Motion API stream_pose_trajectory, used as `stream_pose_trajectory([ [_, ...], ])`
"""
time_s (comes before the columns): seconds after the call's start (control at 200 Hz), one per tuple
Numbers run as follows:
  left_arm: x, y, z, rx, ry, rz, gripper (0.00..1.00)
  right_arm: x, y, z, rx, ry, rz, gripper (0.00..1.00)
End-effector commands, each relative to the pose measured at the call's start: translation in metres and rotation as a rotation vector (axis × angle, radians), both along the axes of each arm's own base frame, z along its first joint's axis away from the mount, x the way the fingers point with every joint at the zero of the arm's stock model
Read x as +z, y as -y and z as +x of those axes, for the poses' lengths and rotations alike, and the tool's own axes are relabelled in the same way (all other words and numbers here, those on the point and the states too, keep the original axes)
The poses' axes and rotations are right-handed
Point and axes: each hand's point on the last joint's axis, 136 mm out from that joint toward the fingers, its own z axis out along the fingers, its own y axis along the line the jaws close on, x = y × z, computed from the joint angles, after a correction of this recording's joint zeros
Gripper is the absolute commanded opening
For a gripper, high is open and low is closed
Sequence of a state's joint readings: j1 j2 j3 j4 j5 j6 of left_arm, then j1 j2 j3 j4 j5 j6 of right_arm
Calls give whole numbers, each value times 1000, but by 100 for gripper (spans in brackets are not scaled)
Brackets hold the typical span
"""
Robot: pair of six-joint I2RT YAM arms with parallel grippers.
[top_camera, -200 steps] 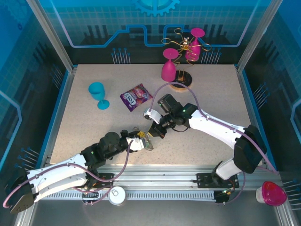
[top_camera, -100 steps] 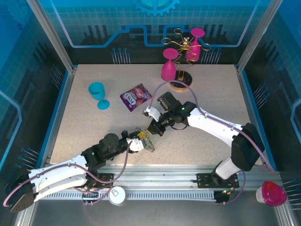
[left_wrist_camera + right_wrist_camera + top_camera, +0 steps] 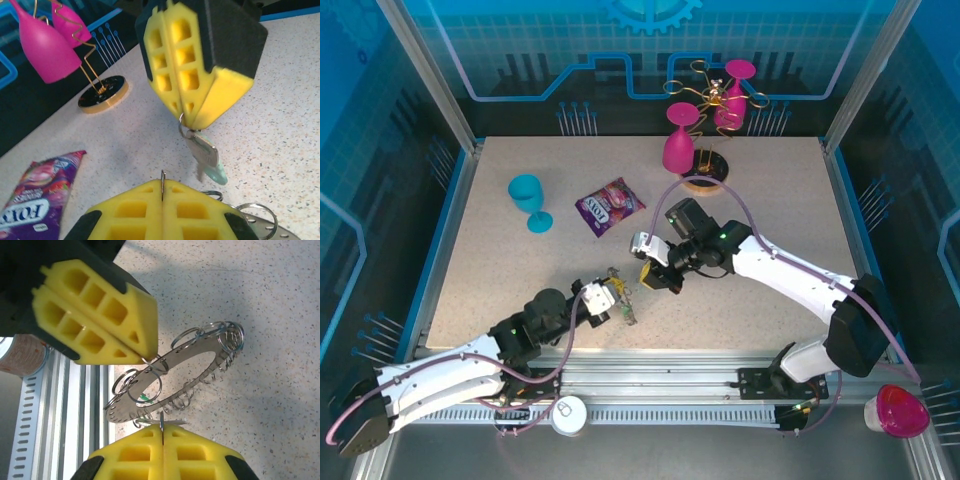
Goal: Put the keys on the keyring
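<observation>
The keyring [image 3: 623,302], a flat silver-grey metal ring fringed with small wire loops, hangs tilted just above the table near its front middle. My left gripper [image 3: 608,298] is shut on one of its loops, which shows as a thin wire at my left gripper [image 3: 162,186]. The keyring's plate [image 3: 183,355] shows below the left gripper [image 3: 145,357]. Just beyond it, my right gripper [image 3: 655,277] is shut on a small ring. A pale grey-green key [image 3: 205,152] dangles from that ring under the right gripper [image 3: 187,120]. A bit of bright green [image 3: 145,399] shows under the keyring.
A purple snack packet [image 3: 609,206] lies behind the grippers, and a blue goblet [image 3: 528,200] stands at the left. The gold wire rack with pink glasses [image 3: 705,125] stands on its round base [image 3: 703,181] at the back. The rail with a can [image 3: 569,414] runs along the near edge.
My left gripper has turned nearly in place with the keyring. My right gripper has turned slightly too.
</observation>
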State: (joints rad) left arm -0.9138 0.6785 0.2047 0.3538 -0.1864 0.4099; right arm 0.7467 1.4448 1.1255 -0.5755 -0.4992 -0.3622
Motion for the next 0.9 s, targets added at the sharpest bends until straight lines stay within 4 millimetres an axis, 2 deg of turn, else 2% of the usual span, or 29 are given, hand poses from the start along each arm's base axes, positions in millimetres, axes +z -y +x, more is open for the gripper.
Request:
stream_pose_trajectory([
  [0.0,17,1,0,8,-50,-158,0,9,-8,-11,88,34,42,0],
  [0.165,16,-5,5,47,-152,-270,0,2,-10,-7,87,85,15,0],
  [0.265,15,-8,7,76,-227,-324,0,-1,-8,4,53,201,-8,0],
  [0.54,13,-18,12,191,-432,-462,0,13,-13,34,-25,488,41,0],
  [0.7,16,-21,13,232,-532,-576,0,16,-19,26,57,638,92,0],
  [0.72,15,-21,13,238,-547,-588,0,5,-17,22,71,632,78,0],
  [0.895,17,-22,14,271,-647,-678,0,6,-24,15,147,677,98,0],
])
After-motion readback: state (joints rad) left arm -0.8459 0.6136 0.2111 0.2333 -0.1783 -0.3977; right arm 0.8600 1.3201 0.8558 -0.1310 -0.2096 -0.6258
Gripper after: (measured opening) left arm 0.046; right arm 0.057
